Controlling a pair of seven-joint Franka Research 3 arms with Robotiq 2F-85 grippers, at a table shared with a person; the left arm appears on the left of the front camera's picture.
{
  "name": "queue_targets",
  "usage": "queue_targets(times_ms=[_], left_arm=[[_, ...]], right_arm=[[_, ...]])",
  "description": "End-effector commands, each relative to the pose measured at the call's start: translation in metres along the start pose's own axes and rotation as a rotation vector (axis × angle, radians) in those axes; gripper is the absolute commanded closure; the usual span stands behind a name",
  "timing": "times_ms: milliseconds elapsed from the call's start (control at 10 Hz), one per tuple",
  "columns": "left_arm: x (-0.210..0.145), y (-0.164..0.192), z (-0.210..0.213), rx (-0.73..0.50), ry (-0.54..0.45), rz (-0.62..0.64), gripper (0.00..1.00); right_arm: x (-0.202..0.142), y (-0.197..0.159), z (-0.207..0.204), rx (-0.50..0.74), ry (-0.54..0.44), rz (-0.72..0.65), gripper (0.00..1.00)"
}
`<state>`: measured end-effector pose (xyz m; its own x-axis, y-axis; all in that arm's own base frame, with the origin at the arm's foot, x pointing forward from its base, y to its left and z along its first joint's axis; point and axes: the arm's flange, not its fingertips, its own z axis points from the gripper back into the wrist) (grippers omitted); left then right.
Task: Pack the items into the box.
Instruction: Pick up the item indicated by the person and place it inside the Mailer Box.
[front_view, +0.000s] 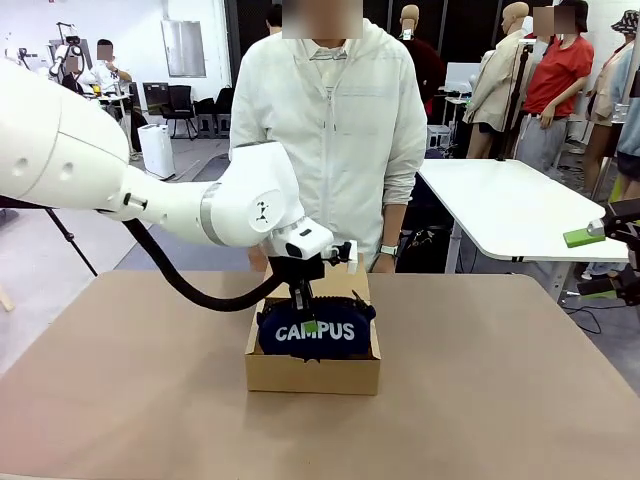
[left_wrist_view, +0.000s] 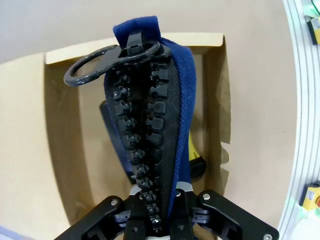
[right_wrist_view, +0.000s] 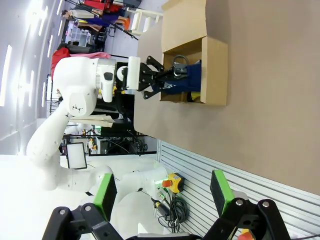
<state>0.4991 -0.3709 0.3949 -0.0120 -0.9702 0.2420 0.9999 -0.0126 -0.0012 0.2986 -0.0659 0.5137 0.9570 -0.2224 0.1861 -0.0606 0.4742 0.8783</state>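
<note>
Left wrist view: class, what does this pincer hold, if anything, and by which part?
The left pincer holds the navy pouch by its zippered top edge; the right pincer is open and holds nothing.

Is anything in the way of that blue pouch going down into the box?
Nothing visible blocks it: the pouch, held by the left gripper, already hangs between the box walls. A small black-and-yellow item lies on the floor beside it.
</note>
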Motion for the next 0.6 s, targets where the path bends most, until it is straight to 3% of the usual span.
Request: queue_targets(times_ms=[0,400,500], left_arm=[[0.001,0.002,-0.006,-0.028,0.048,-0.006,1.0],[0.004,0.001,-0.027,-0.087,0.086,-0.017,1.0],[0.005,0.002,-0.026,-0.098,0.077,-0.011,0.76]], right_arm=[[-0.001,0.0,0.002,-0.013,0.008,0.005,0.0],[-0.001,0.0,0.002,-0.013,0.008,0.005,0.0],[-0.001,0.0,0.002,-0.013,0.008,0.005,0.0]])
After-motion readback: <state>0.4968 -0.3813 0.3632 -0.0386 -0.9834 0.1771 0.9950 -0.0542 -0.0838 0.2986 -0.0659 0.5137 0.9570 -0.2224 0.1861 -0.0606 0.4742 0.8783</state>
